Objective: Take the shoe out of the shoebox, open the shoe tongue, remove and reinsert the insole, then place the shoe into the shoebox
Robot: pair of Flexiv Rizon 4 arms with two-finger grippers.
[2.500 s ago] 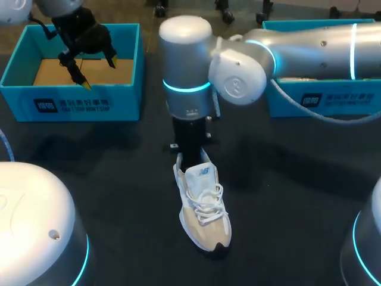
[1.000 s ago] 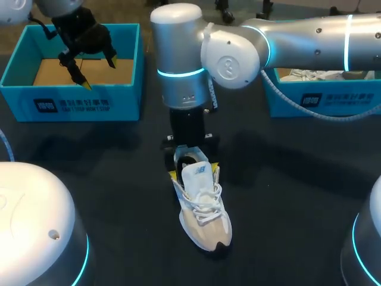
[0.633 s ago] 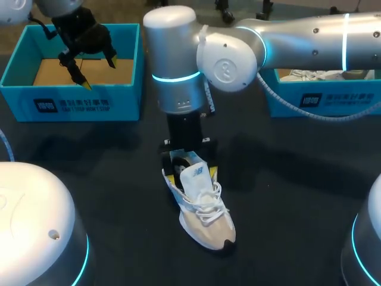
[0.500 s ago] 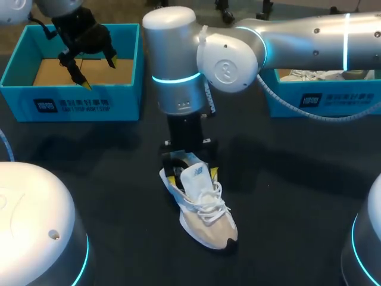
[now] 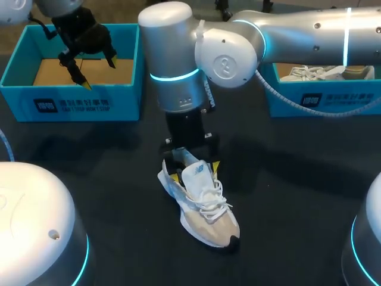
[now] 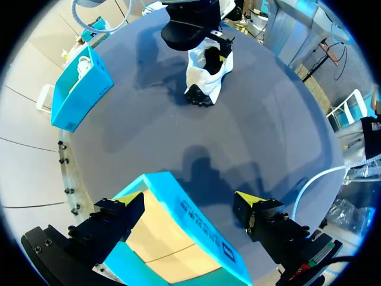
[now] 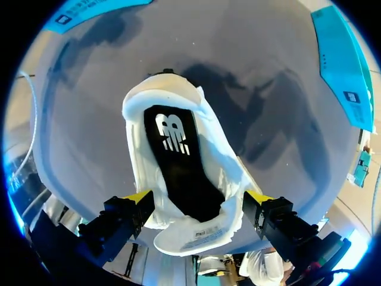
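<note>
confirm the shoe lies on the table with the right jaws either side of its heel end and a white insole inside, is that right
Not quite: the insole is black, not white, as the right wrist view shows. The rest holds: the shoe lies on the table with the right jaws either side of its heel end.

The right arm [image 5: 297,30] was a thick silver-grey tube with rounded, bulbous joints. A glowing cyan ring [image 5: 172,76] circled its wrist housing, and a thinner cyan band [image 5: 347,33] crossed the arm farther up. A round cap [image 5: 225,64] carried an embossed mark, and a pale grey cable [image 5: 284,101] looped alongside. The right tool [image 7: 198,196] and left tool [image 6: 190,198] were black and blocky, with bright yellow tips [image 6: 249,199]. Two white domes [image 5: 33,220] had cyan rims.
</note>
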